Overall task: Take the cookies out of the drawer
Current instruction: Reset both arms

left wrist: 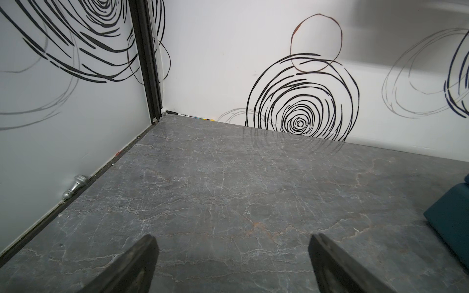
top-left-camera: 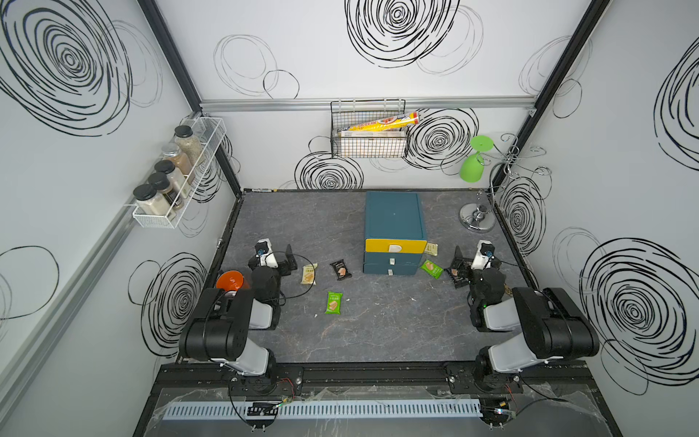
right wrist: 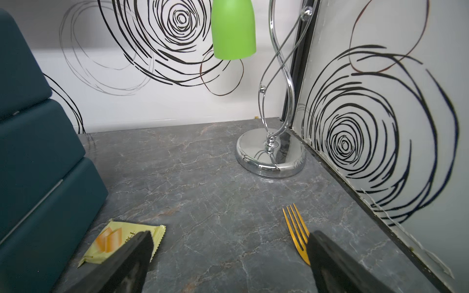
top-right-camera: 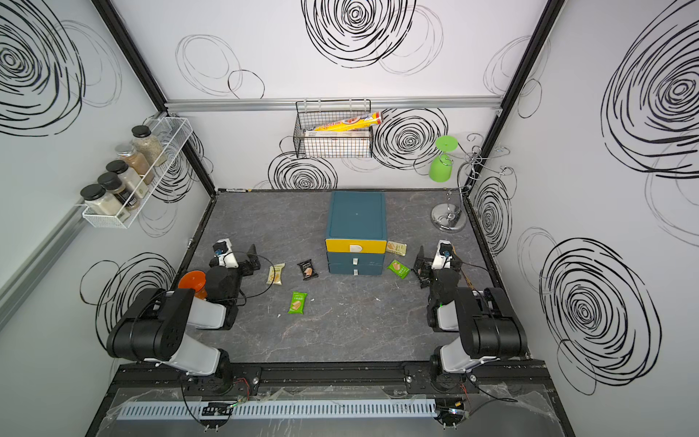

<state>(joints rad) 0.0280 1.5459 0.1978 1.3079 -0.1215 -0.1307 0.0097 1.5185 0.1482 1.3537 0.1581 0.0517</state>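
Nearest me is the slotted cable duct (top-left-camera: 321, 410) along the near edge, then both arm bases on the rail. The arms sit folded low with elbows back. I read that as a park pose that keeps the mid table clear for the cam.

L gripper (left wrist: 232, 239): jaws spread wide, only bare table (left wrist: 228, 190) between them, nothing held. It hovers near the left edge, w/ an orange cup (top-left-camera: 230, 282) just beside its arm. R gripper (right wrist: 229, 236): jaws likewise wide apart and empty. A gold fork (right wrist: 295, 228) lies just beside one finger, not in the grip.

The cookies: all six pkts lie flat on the table, outside the drawer unit (top-left-camera: 393, 215).
- **Left of the unit:** cream pkt (top-left-camera: 309, 274), black pkt (top-left-camera: 341, 269), and green pkt (top-left-camera: 333, 302) nearer me.
- **Right of the unit:** 2nd cream pkt (top-left-camera: 430, 249) touching or just beside the unit's side (can't tell which), 2nd green pkt (top-left-camera: 432, 269) near it, and 2nd black pkt (top-left-camera: 457, 280) partly hidden under the R gripper.

That's three per side, so I judge each lot sits within its own arm's reach.

The yellow top drawer (top-left-camera: 395, 248) looks about flush w/ the two teal fronts below. I can't tell if it's fully shut, and the inside is hidden. By my count nothing's left to pull out, so the task looks done, which would explain the open, empty jaws.
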